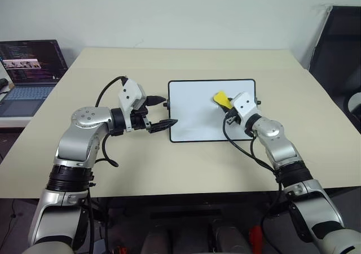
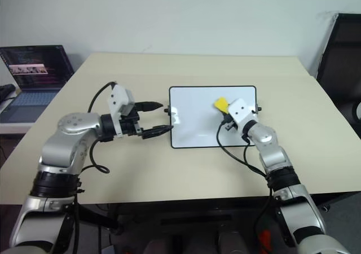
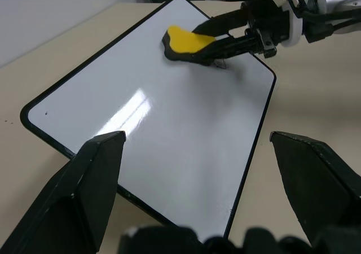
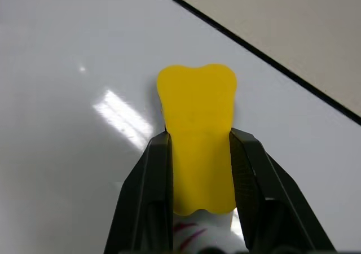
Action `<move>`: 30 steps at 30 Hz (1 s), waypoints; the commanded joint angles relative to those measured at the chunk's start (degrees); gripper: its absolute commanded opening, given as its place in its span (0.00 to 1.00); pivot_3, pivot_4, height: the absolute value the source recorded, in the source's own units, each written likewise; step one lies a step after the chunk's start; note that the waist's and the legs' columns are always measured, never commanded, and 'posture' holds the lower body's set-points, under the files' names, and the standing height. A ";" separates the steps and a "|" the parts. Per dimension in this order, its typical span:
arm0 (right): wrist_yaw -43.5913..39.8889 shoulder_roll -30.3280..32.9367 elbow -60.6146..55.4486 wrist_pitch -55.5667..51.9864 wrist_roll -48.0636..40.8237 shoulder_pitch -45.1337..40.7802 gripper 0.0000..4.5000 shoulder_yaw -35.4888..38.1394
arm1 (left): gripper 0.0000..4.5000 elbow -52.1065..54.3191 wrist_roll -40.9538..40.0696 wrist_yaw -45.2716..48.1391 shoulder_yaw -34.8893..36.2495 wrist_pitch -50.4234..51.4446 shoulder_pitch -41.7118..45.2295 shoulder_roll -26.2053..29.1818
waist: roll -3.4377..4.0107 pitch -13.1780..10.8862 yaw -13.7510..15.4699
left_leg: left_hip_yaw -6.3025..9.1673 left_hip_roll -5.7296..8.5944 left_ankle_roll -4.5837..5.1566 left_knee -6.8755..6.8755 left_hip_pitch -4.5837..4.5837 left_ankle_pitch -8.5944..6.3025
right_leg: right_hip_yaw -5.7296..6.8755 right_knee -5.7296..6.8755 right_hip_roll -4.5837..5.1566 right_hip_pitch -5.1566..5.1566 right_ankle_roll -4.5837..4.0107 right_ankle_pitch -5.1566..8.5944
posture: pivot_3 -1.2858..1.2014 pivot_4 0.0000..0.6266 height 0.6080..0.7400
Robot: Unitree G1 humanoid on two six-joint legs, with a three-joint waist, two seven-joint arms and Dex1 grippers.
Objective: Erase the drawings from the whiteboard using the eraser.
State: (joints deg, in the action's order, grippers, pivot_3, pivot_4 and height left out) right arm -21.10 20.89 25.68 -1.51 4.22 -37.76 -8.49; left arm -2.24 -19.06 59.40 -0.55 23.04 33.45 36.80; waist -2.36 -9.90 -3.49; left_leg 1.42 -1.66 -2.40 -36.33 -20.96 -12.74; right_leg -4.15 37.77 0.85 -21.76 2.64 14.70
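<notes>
1. Yellow is the eraser [image 4: 196, 135], clamped between the two black fingers of the right gripper [image 4: 197, 197], which squeeze its sides; its free end juts ahead of the fingertips and lies on the whiteboard [image 1: 194, 110].
2. The whiteboard lies flat on the beige table [image 1: 169, 169], long side running left to right; the eraser sits over its upper right part, near the far right corner.
3. Pink-purple traces of the drawings [image 4: 189, 231] show in the right wrist view just under the eraser's rear end, between the fingers. The remaining ink therefore lies behind the eraser's working tip, toward the wrist, not ahead of it.
4. Judged from that, the coming stroke needs a pull back toward the robot along the eraser's long axis, which points away and slightly leftward across the board.
5. The left gripper [image 1: 161, 114] hovers at the board's left edge with fingers spread apart, holding nothing; the right arm is plainly the nearer one to the marks.
6. The rest of the white surface looks clean in the head views.
</notes>
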 commanded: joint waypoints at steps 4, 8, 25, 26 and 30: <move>4.21 1.08 7.00 -4.13 2.82 1.27 0.23 1.19 | 1.00 0.44 -0.12 0.01 0.03 -1.44 2.24 -0.44 | -0.02 0.01 0.06 | 0.01 0.01 0.00 0.00 0.01 0.00 | 0.00 -0.09 0.10 -0.01 0.00 0.00 | 0.52 0.24 1.00; 4.21 0.74 6.16 -4.04 2.01 1.29 0.23 1.65 | 1.00 -0.18 0.03 0.24 -0.05 -1.79 2.55 -0.58 | -0.03 0.01 0.07 | 0.05 -0.01 0.00 0.00 0.01 0.00 | -0.01 -0.16 0.22 -0.01 0.01 0.00 | 0.52 0.24 1.00; -32.02 34.04 -39.89 -25.56 -26.29 23.83 0.23 24.15 | 1.00 0.40 -0.47 0.61 0.85 -1.55 1.15 1.06 | 0.50 -0.36 2.02 | 0.07 0.15 0.28 0.28 -3.46 -0.37 | 0.39 -0.87 0.19 -2.58 0.45 -0.29 | 0.52 0.24 1.00; -32.80 35.97 -39.03 -25.27 -25.73 25.00 0.23 25.26 | 1.00 0.06 -0.26 1.00 0.49 -1.50 1.33 1.31 | 0.50 -0.37 1.97 | 0.06 0.16 0.29 0.25 -3.45 -0.37 | 0.38 -0.87 0.19 -2.57 0.45 -0.29 | 0.52 0.24 1.00; -35.11 41.30 -34.65 -21.52 -21.88 29.01 0.23 26.77 | 1.00 -1.56 0.44 2.27 -0.18 -2.12 2.17 1.81 | 0.48 -0.40 1.79 | -0.03 0.19 0.29 0.19 -3.07 -0.37 | 0.28 -0.80 0.17 -2.27 0.50 -0.22 | 0.52 0.24 1.00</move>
State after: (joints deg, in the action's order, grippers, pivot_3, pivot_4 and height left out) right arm -55.14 60.88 -9.38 -25.16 -18.68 -8.95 15.71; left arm -3.99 -18.84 61.01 -0.92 21.94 34.28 37.68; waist -1.88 -10.29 -1.69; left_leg 1.34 -1.47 -2.11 -36.14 -23.96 -13.09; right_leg -3.92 37.00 1.02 -24.01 3.32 14.57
